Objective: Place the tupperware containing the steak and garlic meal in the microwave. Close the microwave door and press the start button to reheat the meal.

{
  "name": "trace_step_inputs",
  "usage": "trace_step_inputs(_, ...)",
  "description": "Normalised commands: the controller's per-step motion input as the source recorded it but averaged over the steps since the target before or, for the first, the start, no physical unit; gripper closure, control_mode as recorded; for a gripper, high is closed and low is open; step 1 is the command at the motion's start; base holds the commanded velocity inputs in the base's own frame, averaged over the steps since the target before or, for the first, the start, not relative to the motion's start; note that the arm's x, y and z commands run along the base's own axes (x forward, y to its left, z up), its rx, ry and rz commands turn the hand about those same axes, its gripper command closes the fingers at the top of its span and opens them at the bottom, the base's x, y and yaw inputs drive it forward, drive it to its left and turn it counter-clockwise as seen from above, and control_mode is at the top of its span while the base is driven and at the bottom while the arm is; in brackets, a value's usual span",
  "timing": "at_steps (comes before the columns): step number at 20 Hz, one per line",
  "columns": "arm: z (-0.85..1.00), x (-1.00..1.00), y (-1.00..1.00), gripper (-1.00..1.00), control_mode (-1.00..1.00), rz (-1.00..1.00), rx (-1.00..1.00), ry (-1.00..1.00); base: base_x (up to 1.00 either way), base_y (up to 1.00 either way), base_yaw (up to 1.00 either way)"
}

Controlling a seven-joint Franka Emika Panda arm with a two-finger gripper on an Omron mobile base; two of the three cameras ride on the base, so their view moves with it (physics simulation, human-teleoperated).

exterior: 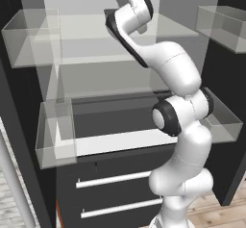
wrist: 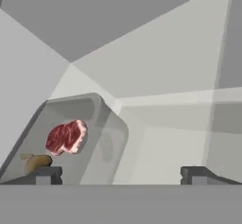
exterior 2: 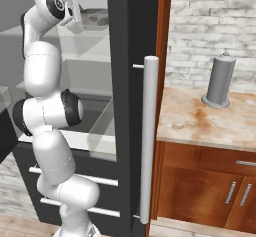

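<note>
- The tupperware (wrist: 71,140) sits on a fridge shelf (wrist: 160,152), steak (wrist: 66,137) and garlic (wrist: 37,161) inside, at eight o'clock in the hand view.
- The hand (wrist: 120,175) is spread wide and empty (nothing grasped yet); pickup, microwave and start button all remain.

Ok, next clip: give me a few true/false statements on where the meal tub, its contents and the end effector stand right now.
1. The steak lies inside the tupperware. True.
2. The end effector is clamped on the tub's rim. False: its jaws stand wide open, nothing between them.
3. The garlic sits in the tub beside the steak. True.
4. The tub has a lid on it. False: it is uncovered, its contents show.
5. A grey upright cylinder stands on the counter in the right base view. True.
</note>
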Motion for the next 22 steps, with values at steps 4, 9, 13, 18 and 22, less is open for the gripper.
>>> trace_step_inputs(4, -0.01, 0.45, 0.00, -1.00, -1.00, 0.00, 0.09, 0.04, 0.00, 0.00, 0.00)
trace_step_inputs(9, -0.14, 0.36, 0.00, -1.00, -1.00, 0.00, 0.01, 0.09, 0.00, 0.00, 0.00)
trace_step_inputs(13, -0.30, 0.39, 0.02, -1.00, -1.00, 0.00, 0.00, 0.15, 0.00, 0.00, 0.00)
trace_step_inputs(18, -0.32, 0.37, 0.01, -1.00, -1.00, 0.00, 0.00, 0.20, 0.00, 0.00, 0.00)
trace_step_inputs(22, -0.21, 0.33, 0.07, -1.00, -1.00, 0.00, 0.00, 0.24, 0.00, 0.00, 0.00)
